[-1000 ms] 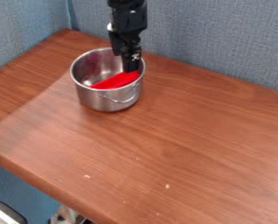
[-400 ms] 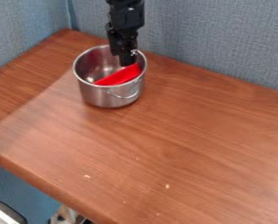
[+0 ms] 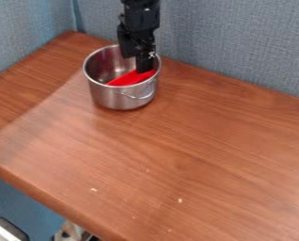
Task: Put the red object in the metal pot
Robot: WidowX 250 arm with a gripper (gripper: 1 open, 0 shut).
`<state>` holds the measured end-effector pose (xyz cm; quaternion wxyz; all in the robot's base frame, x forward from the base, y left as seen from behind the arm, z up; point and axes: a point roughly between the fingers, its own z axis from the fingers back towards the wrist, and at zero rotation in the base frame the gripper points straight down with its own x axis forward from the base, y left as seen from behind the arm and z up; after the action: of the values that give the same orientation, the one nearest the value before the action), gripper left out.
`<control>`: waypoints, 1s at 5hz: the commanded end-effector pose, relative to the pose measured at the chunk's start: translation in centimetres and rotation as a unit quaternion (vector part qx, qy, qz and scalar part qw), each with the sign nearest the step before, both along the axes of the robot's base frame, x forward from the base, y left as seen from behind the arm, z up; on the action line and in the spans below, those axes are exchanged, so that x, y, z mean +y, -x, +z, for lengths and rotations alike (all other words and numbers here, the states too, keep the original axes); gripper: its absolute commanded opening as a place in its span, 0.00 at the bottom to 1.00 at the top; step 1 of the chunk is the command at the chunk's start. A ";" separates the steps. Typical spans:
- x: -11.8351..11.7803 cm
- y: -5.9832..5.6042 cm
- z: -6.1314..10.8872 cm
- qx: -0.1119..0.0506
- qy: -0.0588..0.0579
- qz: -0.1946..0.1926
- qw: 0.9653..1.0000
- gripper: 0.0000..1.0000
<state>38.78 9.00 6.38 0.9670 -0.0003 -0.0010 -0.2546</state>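
Note:
The metal pot (image 3: 111, 94) stands near the far left corner of the wooden table, its small handle (image 3: 141, 94) facing the front. The red object (image 3: 126, 81) lies inside it, slanted against the right-hand wall. My black gripper (image 3: 142, 62) points straight down into the back right of the pot, just above the upper end of the red object. Its fingers stand open, and I cannot tell whether a fingertip touches the red object or the pot's rim.
The brown wooden table (image 3: 178, 160) stretches toward the front and right. A blue-grey fabric wall (image 3: 240, 38) stands close behind the pot. The table's left edge (image 3: 26, 66) meets the fabric wall, and its front edge (image 3: 64, 207) drops off to the floor.
The pot, with the red object in it, has slid a little toward the back right. The gripper moved the same way and stayed open inside the pot.

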 end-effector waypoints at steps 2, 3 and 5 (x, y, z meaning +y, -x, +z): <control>0.1 -0.5 1.9 -0.033 -0.012 -0.027 0.999 1.00; 0.9 -0.6 2.1 -0.039 -0.016 -0.053 0.998 1.00; 1.3 0.3 2.3 -0.057 -0.026 -0.078 0.995 1.00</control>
<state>38.13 10.14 5.70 0.9454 0.0151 -0.0176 -0.3250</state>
